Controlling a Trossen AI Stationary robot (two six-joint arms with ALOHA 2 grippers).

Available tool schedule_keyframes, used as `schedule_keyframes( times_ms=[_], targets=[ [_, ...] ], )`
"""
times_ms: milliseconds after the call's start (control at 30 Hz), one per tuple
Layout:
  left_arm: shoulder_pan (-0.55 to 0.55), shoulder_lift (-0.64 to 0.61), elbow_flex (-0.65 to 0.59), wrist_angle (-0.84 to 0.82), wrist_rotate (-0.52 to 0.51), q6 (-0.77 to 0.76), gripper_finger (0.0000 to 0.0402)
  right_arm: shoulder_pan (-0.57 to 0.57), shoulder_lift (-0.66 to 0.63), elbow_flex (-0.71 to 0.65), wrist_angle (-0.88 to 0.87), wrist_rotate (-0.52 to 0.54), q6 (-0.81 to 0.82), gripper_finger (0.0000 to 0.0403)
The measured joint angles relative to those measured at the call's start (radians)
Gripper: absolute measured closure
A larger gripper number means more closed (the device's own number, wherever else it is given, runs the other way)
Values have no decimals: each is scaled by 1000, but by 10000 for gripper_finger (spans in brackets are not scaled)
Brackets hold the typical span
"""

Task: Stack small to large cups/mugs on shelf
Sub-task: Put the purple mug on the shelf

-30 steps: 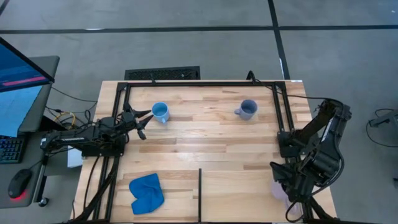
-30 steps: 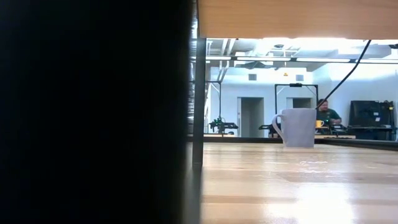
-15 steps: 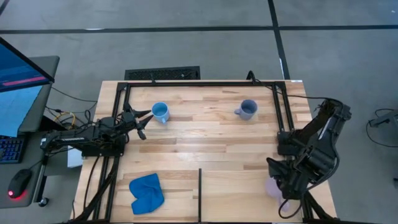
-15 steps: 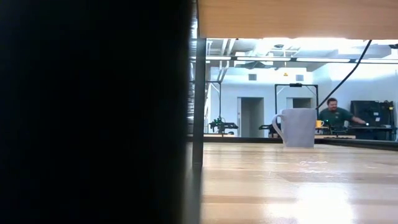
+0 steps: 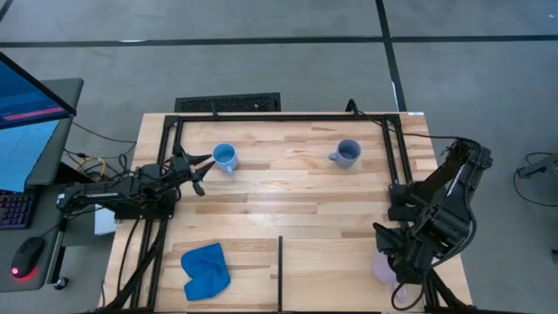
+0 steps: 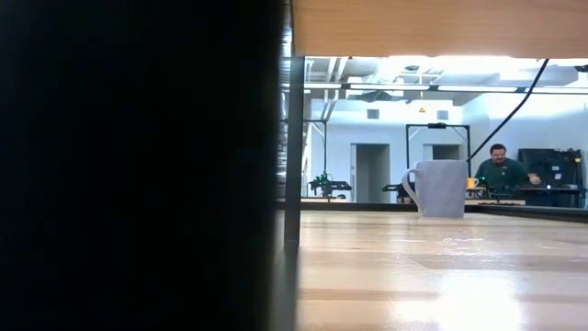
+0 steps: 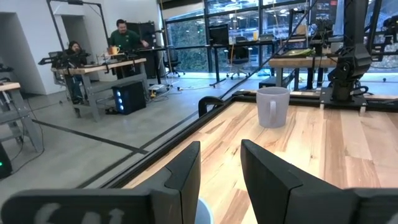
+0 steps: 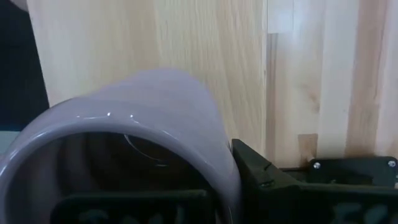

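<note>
1. The right hand (image 5: 390, 266) is at the near right corner of the bench (image 5: 296, 196), and it is clenched on the lilac mug (image 5: 383, 268); in the right wrist view one finger is inside the rim and the wall of the mug is pinched.
2. The left hand (image 5: 202, 168) rests at the left edge of the bench, just beside the sky-blue mug (image 5: 225, 157). Its fingers are a little apart and they hold nothing.
3. The grey-blue mug (image 5: 347, 153) stands upright at the far right side of the bench, well apart from both hands.
4. A blue cloth (image 5: 206, 269) lies at the near left side; it is not part of the work.
5. I judge that the grip on only one wall of the mug is the main risk: the mug can turn or slip out when the arm moves quickly.
6. The black rail (image 5: 397, 157) stands close to the right arm, so a wide swing could knock the mug against it.
7. Compared with one second ago, the right hand and the lilac mug have moved a little toward the middle of the bench. The left hand and the other two mugs did not move.
</note>
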Motion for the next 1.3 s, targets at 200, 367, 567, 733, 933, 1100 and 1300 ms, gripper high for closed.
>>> schedule_keyframes(
  times_ms=[200,367,567,733,933,1100,1300],
  targets=[
    [0,0,0,0,0,4,294,0,1,0,46,0,1,362],
    [0,0,0,0,1,3,294,0,1,-11,41,0,25,362],
    [0,0,0,0,7,-2,294,2,-2,-56,55,-11,46,362],
    [0,0,0,0,6,-3,294,14,-4,-65,58,-24,47,362],
    [0,0,0,0,5,1,294,33,-2,-66,57,-30,52,362],
    [0,0,0,0,2,5,294,33,-1,-69,50,-33,52,341],
    [0,0,0,0,2,2,294,33,3,-74,48,-60,70,297]
  ],
)
